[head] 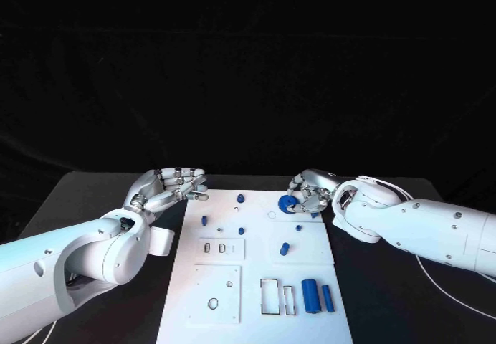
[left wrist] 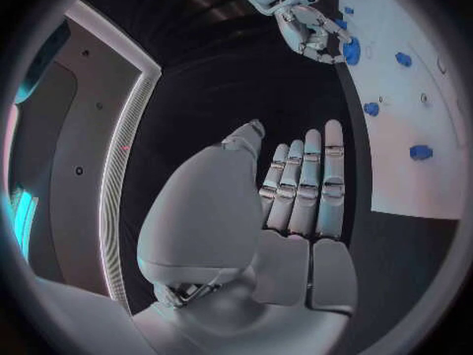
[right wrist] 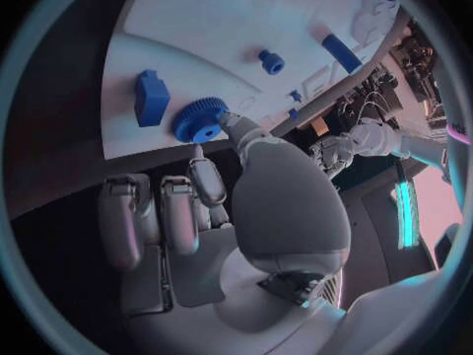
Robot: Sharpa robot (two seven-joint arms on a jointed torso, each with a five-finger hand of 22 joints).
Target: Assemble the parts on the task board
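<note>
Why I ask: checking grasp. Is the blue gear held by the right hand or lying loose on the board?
Held: the right hand pinches the blue gear at the task board edge.

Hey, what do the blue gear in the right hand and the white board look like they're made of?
Blue gear: probably matte moulded or printed plastic, uniform colour, no metallic shine, held by the right hand. Task board: smooth white plate, likely plastic or painted sheet; hard to tell which.

no writing, label, brand, number or sign can be read anywhere: the task board (head: 253,287) is plain white, and its blue parts (head: 310,295) carry no marks.
</note>
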